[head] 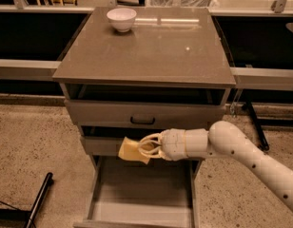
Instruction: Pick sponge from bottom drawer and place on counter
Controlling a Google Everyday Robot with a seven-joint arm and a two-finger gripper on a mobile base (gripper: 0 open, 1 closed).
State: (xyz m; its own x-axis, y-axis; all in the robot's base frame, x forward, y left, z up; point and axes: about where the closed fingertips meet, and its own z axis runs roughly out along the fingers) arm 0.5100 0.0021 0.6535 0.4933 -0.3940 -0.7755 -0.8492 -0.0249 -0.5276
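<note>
My gripper (144, 147) is shut on the pale-yellow sponge (131, 150) and holds it in the air above the open bottom drawer (139, 198), in front of the middle drawer. The white arm reaches in from the lower right. The bottom drawer is pulled out and its grey floor shows nothing in it. The grey-brown counter (151, 46) lies above and behind the gripper.
A white bowl (121, 19) stands at the counter's far left corner. The top drawer with a black handle (142, 121) is shut. A black pole (39, 198) lies on the speckled floor at the lower left. Dark surfaces lie on both sides of the cabinet.
</note>
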